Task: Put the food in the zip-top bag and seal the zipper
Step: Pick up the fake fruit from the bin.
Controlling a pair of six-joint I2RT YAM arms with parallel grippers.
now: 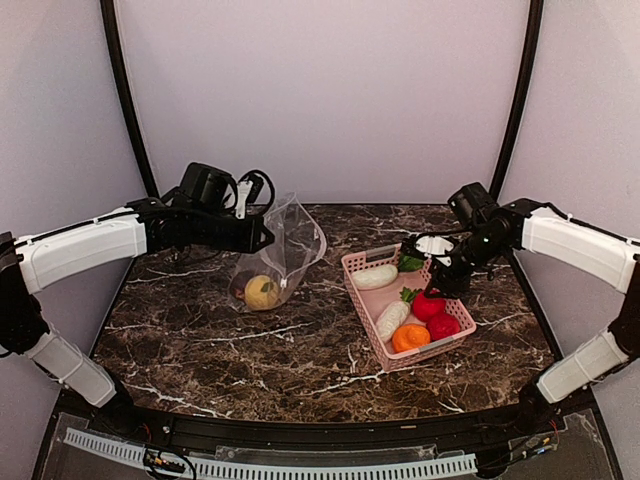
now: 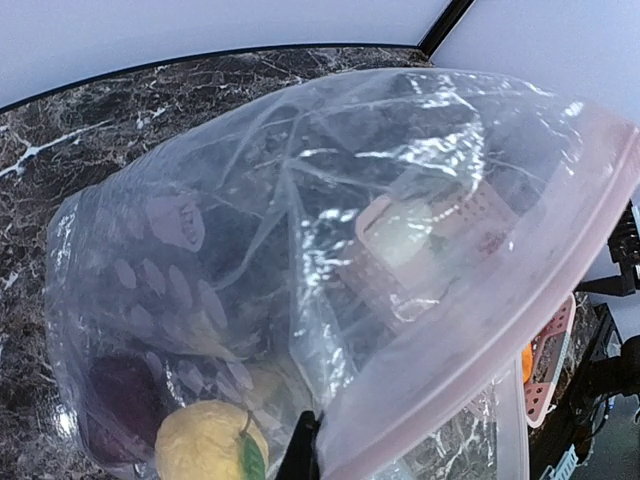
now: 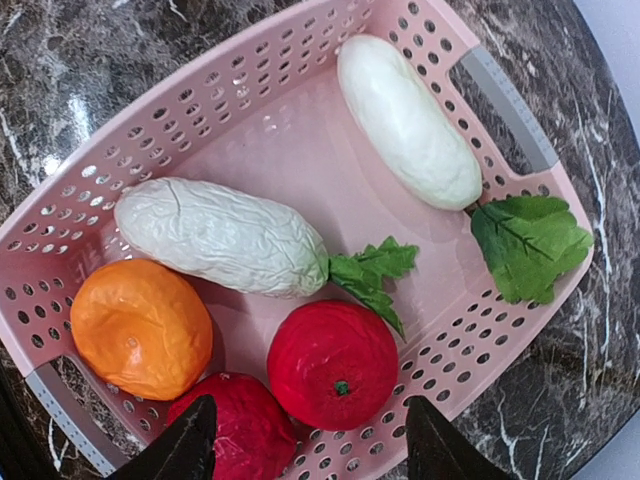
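Note:
The clear zip-top bag (image 1: 285, 250) is held up at the table's back left by my left gripper (image 1: 262, 238), shut on its mouth edge. The pale pink zipper (image 2: 500, 310) runs across the left wrist view. Inside lie a yellow-peach ball (image 1: 262, 292) and a dark purple piece (image 2: 120, 400). My right gripper (image 3: 310, 445) is open above the pink basket (image 1: 372, 262), its fingertips either side of a red ball (image 3: 333, 365). The basket also holds a second red ball (image 3: 235, 430), an orange (image 3: 140, 325), two white radishes (image 3: 220, 235) and a green leaf (image 3: 528, 245).
The basket (image 3: 300, 130) stands on the dark marble table (image 1: 300, 350) at the right. Black frame posts (image 1: 125, 100) rise at both back corners. A cable rail (image 1: 300, 465) runs along the near edge.

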